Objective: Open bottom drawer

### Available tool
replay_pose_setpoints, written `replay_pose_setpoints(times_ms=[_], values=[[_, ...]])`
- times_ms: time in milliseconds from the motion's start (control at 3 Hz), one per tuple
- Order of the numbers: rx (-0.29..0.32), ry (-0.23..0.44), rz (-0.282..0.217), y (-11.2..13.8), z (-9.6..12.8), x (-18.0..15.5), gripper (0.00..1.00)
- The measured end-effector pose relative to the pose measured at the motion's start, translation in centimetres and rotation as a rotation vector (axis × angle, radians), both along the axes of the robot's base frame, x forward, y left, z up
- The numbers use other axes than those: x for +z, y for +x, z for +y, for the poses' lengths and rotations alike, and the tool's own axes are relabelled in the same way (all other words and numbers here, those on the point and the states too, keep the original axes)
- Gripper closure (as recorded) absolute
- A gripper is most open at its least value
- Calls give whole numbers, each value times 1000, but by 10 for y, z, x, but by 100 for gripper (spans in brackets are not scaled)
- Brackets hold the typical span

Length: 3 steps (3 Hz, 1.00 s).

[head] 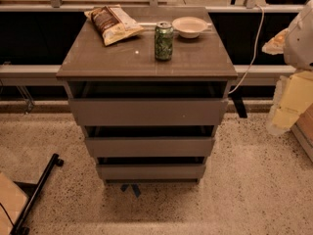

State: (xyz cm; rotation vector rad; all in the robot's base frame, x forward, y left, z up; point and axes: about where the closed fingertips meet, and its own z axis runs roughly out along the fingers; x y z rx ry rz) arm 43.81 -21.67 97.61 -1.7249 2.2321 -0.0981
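A grey-brown cabinet (pixel 146 58) with three flat handleless drawer fronts stands in the middle of the camera view. The bottom drawer (pixel 150 171) is the lowest and narrowest-looking front, just above the floor, with a dark gap above it. Its front lines up with the stepped fronts above it. My arm comes in at the right edge as white and pale-yellow parts. The gripper (pixel 288 104) hangs there, well to the right of the cabinet and above the bottom drawer's level, touching nothing.
On the cabinet top lie a chip bag (pixel 113 24), a green can (pixel 164 41) and a white bowl (pixel 190 26). A white cable (pixel 250 53) hangs at the right. A black bar (pixel 36 190) lies on the speckled floor at the lower left. Blue tape (pixel 131 188) marks the floor under the cabinet.
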Motion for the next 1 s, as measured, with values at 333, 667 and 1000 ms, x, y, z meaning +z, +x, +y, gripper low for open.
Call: replay_pose_setpoints(times_ms=[333, 667, 1000], values=[[0, 0, 0, 0, 0, 0, 0], [-1, 7, -28, 6, -1, -15, 0], [35, 48, -32, 18, -1, -48, 0]])
